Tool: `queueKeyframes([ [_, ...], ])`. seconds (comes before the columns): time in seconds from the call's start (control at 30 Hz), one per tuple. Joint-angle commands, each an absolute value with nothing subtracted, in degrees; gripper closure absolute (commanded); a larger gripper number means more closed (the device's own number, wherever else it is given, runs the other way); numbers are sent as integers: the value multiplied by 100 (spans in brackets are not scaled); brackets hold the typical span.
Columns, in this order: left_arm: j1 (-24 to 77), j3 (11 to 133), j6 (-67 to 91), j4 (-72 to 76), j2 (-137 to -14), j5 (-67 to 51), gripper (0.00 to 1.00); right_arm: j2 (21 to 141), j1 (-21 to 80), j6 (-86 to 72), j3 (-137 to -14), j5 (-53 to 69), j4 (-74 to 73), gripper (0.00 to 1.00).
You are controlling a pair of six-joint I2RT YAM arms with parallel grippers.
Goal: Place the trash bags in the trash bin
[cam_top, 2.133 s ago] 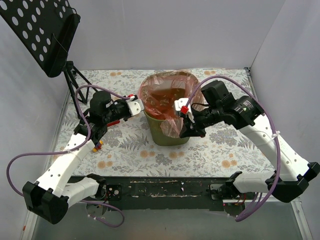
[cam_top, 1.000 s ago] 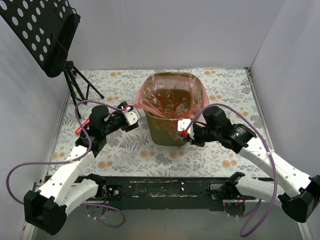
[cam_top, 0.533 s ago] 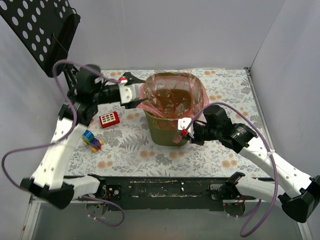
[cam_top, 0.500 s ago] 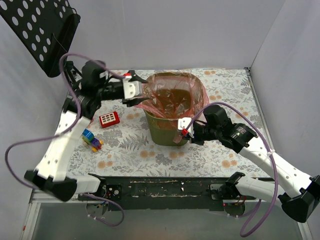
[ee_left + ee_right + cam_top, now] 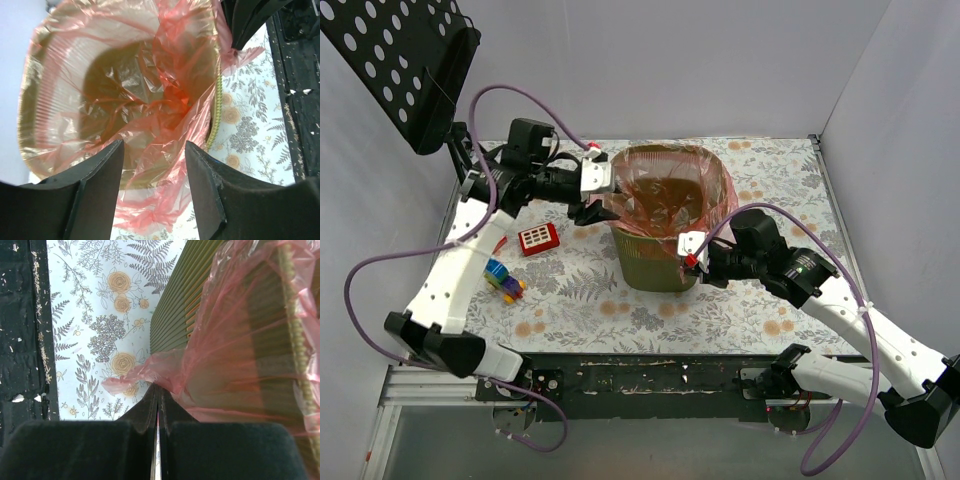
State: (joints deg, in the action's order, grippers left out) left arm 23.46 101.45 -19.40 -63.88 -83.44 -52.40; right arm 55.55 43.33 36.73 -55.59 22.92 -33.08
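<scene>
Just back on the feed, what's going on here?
The red trash bag lines the green trash bin, its edge draped over the rim. The right pincer is shut on a fold of it at the bin's near side. The left pincer is open at the left rim, straddling loose bag.

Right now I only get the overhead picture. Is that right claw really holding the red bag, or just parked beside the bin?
Observer: Holding. Its wrist camera shows the right gripper shut on a pinch of the trash bag, just outside the trash bin wall.
Operator: And the left claw?
Observer: Its own camera shows the left gripper open, jaws wide apart, with the bag's crumpled edge between them, not pinched.
</scene>
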Motion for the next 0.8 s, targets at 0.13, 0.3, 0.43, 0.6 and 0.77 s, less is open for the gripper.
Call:
queueKeyframes([
  [0.13, 2443, 9967, -2021, -6828, -7690, -5449, 48, 5528, 4368, 3586, -5573, 2232, -3076, 99],
  [0.3, 2575, 9993, -2074, -6636, -7998, -5238, 51, 5546, 4368, 3542, -5599, 2267, -3059, 99],
  [0.43, 2724, 9949, -2188, -6618, -8173, -5151, 58, 5555, 4368, 3595, -5607, 2215, -3076, 99],
  [0.6, 2830, 9975, -2311, -6767, -8244, -5010, 68, 5511, 4368, 3577, -5572, 2206, -3085, 99],
  [0.77, 2848, 9976, -2663, -7215, -8253, -4948, 73, 5502, 4368, 3551, -5528, 2180, -3050, 99],
])
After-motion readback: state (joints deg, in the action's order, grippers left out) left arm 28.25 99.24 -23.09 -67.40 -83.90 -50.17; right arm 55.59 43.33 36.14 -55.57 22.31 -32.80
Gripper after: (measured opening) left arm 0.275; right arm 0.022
